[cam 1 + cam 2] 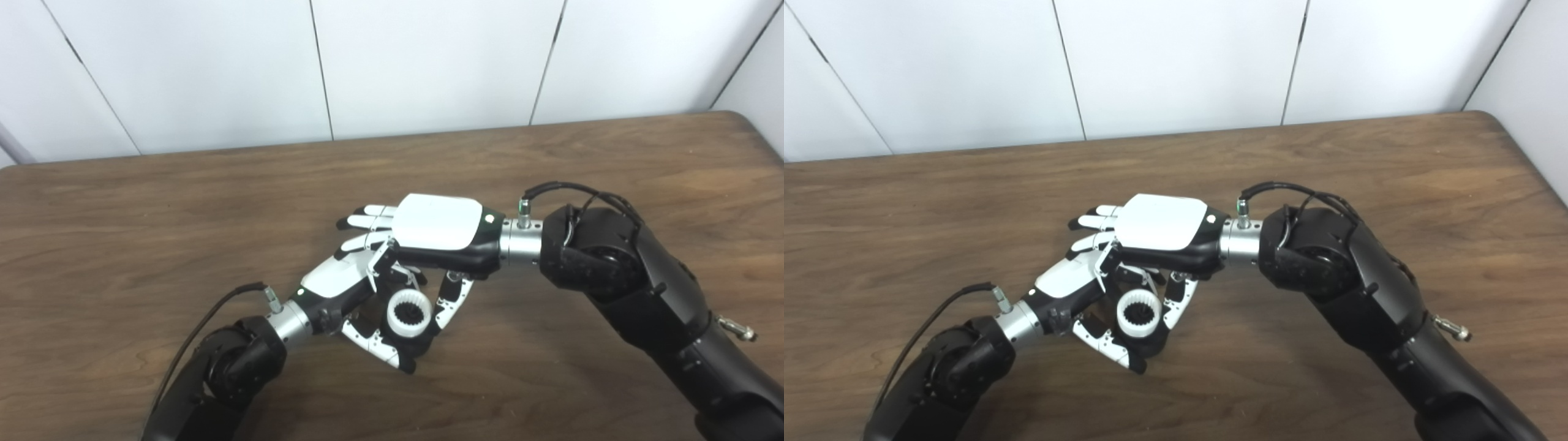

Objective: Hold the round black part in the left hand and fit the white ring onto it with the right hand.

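Where hands meet, white ring (408, 313) (toothed); right hand (438, 229) above

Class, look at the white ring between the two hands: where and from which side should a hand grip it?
Grip the white ring by its smooth outer wall, thumb opposite fingers, coming in from the side. Its toothed opening faces up toward the camera, so pinching across the outside likely keeps that opening clear. The left hand seems best placed.
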You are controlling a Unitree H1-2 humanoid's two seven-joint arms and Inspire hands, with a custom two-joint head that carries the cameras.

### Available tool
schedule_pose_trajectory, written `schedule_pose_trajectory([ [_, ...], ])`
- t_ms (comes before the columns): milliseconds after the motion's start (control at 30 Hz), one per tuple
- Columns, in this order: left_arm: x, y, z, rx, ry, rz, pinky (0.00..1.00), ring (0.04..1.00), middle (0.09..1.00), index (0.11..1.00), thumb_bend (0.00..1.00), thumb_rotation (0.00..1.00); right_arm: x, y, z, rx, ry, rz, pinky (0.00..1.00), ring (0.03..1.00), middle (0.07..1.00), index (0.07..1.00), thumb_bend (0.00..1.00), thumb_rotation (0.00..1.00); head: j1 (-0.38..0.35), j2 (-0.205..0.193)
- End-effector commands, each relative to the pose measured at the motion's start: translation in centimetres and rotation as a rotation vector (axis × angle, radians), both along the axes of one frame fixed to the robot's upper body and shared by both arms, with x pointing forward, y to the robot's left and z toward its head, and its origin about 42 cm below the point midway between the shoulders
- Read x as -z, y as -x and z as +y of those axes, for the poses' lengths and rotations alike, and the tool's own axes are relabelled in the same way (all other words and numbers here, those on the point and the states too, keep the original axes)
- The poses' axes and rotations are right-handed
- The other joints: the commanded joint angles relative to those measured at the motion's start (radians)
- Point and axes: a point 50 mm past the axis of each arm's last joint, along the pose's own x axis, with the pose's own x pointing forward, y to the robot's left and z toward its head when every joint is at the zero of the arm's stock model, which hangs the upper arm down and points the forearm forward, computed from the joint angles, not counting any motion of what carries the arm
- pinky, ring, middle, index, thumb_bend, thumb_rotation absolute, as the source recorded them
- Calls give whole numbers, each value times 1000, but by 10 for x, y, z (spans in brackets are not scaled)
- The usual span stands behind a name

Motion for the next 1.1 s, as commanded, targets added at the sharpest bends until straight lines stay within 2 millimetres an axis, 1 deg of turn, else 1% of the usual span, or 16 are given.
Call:
schedule_pose_trajectory([
  [0,-18,-4,-2,4,44,-62,1000,978,773,481,524,60,-14,-2,-2,-17,-36,-45,1000,1000,889,482,525,141,2,1],
  [367,-19,-4,-1,1,38,-65,1000,954,777,481,524,62,-14,-8,-10,5,-29,-38,1000,1000,888,481,525,139,-1,5],
  [533,-19,-3,-2,5,44,-69,1000,974,781,481,524,61,-12,-11,-12,15,-33,-40,1000,1000,889,482,525,140,2,7],
  [733,-19,-2,-2,9,48,-68,1000,1000,786,481,524,61,-11,-16,-12,20,-32,-48,1000,1000,882,483,525,141,2,10],
  [1067,-20,-1,-3,-4,39,-59,1000,984,786,480,524,63,-6,-15,-8,9,-49,-39,1000,1000,881,482,525,142,6,14],
])
